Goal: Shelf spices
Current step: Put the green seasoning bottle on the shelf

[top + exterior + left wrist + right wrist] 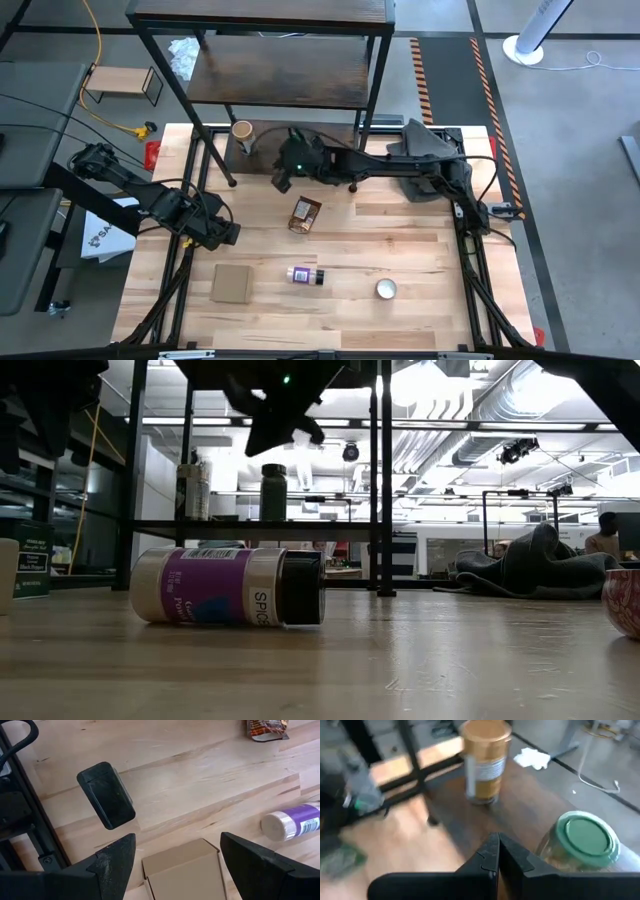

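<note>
We logged one shelf (280,70), its dark boards in a black frame, standing at the far edge of the surface (400,250); we took it as our landmark.

Spices counted, five in sight:
- One tan-lidded jar (242,131), upright on the shelf's lowest board.
- One green-lidded jar (580,842), upright on the same board, near the tan-lidded one.
- One brown-orange pouch (305,214), flat on the surface in front of the shelf.
- One dark-capped jar (305,275) with purple-white label, on its side, farther out from the shelf than the pouch.
- One dark tin, upright on the surface near the cardboard square.

Other items: one cardboard square (231,283) and one silvery disc (386,289), both as far out as the lying jar, on either side of it.

Arms, two:
- The right end effector (283,180) reached across to the shelf's lowest board, fingers pressed together, holding nothing, just beside the green-lidded jar.
- The left end effector (222,235) hung above the surface well out from the shelf, over the cardboard square's near edge, fingers (117,862) spread wide, holding nothing.
</note>
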`<action>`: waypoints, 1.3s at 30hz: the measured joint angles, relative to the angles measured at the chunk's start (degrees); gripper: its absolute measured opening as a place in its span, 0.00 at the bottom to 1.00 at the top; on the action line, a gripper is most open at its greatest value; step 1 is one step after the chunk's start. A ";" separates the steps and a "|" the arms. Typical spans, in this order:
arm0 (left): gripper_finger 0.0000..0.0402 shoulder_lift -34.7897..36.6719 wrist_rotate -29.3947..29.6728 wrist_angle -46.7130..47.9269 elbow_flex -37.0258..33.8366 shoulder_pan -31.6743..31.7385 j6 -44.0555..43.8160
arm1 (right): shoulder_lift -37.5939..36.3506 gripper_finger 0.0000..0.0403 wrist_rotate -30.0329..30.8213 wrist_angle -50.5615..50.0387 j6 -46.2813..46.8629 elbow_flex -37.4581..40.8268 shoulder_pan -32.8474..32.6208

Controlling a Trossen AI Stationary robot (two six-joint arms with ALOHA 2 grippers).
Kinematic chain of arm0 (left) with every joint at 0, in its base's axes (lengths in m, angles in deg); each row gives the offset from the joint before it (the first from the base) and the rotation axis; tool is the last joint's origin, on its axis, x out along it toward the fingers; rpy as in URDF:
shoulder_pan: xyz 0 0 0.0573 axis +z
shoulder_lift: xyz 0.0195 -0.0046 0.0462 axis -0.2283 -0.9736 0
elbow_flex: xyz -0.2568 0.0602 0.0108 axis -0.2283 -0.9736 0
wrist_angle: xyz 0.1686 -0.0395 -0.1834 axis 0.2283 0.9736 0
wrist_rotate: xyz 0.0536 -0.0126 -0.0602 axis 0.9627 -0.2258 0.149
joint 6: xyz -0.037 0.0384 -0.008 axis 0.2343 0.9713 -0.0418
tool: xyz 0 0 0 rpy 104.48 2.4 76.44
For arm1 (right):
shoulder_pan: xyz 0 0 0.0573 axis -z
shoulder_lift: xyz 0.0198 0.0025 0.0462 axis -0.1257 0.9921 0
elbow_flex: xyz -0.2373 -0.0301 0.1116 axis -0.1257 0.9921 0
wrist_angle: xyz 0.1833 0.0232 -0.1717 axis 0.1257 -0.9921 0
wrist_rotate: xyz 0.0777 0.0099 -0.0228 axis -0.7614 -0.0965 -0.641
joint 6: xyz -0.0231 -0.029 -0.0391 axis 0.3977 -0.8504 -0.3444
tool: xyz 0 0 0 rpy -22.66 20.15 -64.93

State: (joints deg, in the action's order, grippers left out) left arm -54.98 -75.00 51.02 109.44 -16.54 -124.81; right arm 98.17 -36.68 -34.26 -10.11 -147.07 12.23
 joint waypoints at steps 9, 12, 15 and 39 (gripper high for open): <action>0.71 -0.01 0.77 0.02 0.00 0.00 0.02 | 0.09 0.00 13.15 -25.77 11.38 0.00 -1.23; 0.71 0.01 1.45 0.02 0.00 0.00 0.02 | 1.13 0.00 15.97 -26.12 14.63 0.00 0.82; 0.71 0.01 1.50 0.00 0.00 0.02 0.02 | 1.56 0.00 17.27 -23.17 17.38 0.00 2.95; 0.71 0.01 1.68 -1.29 0.00 0.00 1.52 | 1.41 0.00 -0.60 4.93 15.34 -0.02 7.47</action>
State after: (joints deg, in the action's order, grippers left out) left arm -54.97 -73.31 49.73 109.44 -16.54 -123.30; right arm 99.58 -37.28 -29.33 5.23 -147.08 19.71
